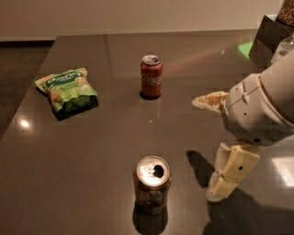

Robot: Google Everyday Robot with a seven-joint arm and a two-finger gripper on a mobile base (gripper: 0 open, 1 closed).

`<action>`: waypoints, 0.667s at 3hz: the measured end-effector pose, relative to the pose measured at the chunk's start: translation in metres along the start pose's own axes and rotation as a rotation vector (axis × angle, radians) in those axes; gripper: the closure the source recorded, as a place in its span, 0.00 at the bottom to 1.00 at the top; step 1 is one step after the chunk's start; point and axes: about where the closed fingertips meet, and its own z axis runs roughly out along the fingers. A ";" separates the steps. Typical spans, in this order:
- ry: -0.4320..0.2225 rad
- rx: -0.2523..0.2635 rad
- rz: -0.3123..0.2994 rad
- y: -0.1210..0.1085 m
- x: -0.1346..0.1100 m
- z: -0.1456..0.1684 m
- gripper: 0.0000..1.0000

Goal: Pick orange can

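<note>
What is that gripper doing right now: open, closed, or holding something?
Gripper: open, holding nothing, to the right of the orange can and not touching it.

— What's behind it all?
— A pale plain wall (138,13) across the top, dark floor (23,59) upper left.
— And light?
— The glossy dark-grey tabletop (92,183) shows a small bright glint (24,123) at left; the cream two-finger gripper (204,148) hangs lower right.

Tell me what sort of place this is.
Probably an office kitchenette or break area: a dark glossy counter holds an orange can, a red cola can and a green snack bag. The end effector hangs open right of the orange can.
</note>
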 end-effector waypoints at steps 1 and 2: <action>-0.071 -0.030 -0.019 0.021 -0.025 0.013 0.00; -0.117 -0.029 -0.044 0.037 -0.048 0.027 0.00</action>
